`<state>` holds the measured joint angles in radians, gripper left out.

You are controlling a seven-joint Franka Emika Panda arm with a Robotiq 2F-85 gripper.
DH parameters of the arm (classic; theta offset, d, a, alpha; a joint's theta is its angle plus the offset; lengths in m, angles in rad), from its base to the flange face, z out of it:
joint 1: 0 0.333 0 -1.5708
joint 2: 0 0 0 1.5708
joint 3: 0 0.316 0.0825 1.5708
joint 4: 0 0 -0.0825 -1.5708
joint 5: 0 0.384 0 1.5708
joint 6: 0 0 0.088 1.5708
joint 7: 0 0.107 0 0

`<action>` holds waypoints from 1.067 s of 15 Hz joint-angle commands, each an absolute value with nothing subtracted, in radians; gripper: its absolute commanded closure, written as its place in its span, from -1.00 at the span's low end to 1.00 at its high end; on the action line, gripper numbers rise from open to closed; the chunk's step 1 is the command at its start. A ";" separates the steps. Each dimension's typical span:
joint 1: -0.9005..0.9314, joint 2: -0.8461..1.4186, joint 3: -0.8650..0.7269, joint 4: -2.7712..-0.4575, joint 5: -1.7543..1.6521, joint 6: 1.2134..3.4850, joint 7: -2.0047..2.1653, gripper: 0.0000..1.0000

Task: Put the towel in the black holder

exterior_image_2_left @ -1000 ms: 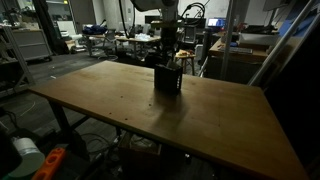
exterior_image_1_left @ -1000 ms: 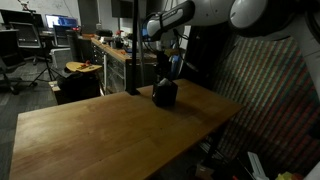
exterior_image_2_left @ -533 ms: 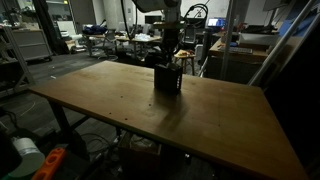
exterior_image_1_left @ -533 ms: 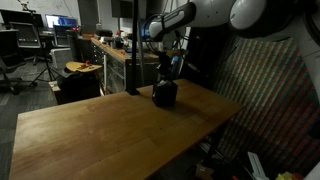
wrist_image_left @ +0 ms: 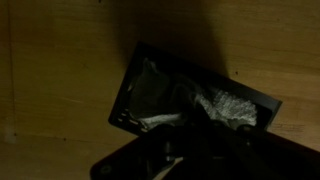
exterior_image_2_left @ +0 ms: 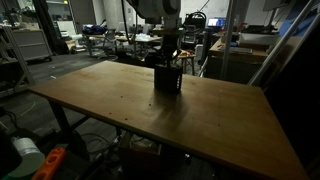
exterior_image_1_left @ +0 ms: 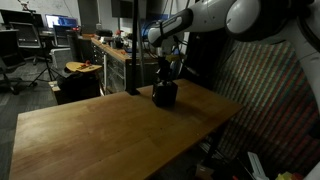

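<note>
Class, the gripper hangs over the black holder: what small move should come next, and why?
Probably press the shut gripper gently down: the towel sits bunched inside the black holder, with a pale fold close to its rim.

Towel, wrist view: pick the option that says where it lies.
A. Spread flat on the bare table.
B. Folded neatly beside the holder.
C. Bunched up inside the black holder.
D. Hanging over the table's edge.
C: in the wrist view the towel sits crumpled within the walls of the black holder, which stands on the wooden table.
</note>
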<state>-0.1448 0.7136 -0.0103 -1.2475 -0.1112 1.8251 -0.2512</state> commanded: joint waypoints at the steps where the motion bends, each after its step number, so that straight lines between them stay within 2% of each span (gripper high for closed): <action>1: -0.147 0.722 -0.017 -1.256 -0.099 1.818 -0.267 0.97; 5: -0.148 0.739 -0.022 -1.260 -0.104 1.819 -0.264 0.97; 6: -0.148 0.738 -0.022 -1.259 -0.103 1.818 -0.263 0.88; 7: -0.148 0.734 -0.021 -1.260 -0.102 1.819 -0.265 0.42; 9: -0.144 0.716 -0.020 -1.260 -0.103 1.824 -0.263 0.35; 10: -0.143 0.703 -0.017 -1.259 -0.101 1.826 -0.265 0.24; 16: -0.129 0.633 -0.018 -1.245 -0.109 1.836 -0.270 -0.70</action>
